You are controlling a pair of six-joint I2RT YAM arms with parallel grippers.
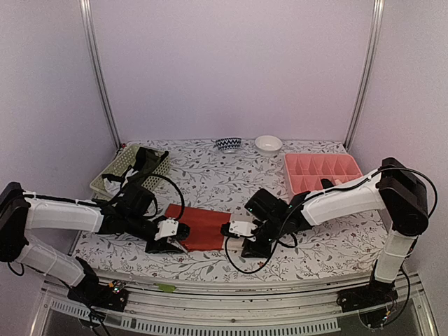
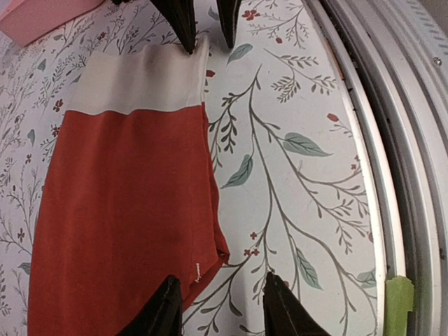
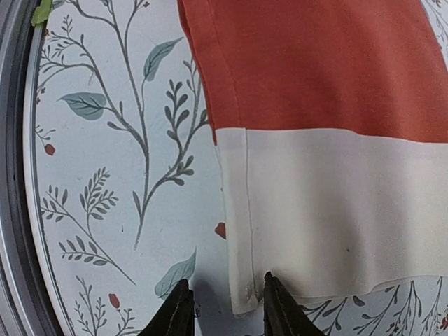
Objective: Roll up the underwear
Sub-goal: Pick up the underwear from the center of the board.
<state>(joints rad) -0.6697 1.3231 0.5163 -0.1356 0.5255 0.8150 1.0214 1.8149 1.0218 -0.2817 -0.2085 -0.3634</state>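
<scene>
My left gripper (image 2: 221, 283) is down at the worktop (image 1: 231, 185) with its jaws apart. They straddle the near corner at the red end of the red-orange underwear (image 2: 119, 210), and the cloth lies flat between them, unpinched. My right gripper (image 3: 224, 287) is parted too, with 1 finger on each side of the near hem of the cream-white band (image 3: 329, 210). The garment lies spread flat by the worktop's near edge (roughly midway along it). The pink tray (image 1: 323, 171) sits far right, the green basket (image 1: 112, 175) far left.
</scene>
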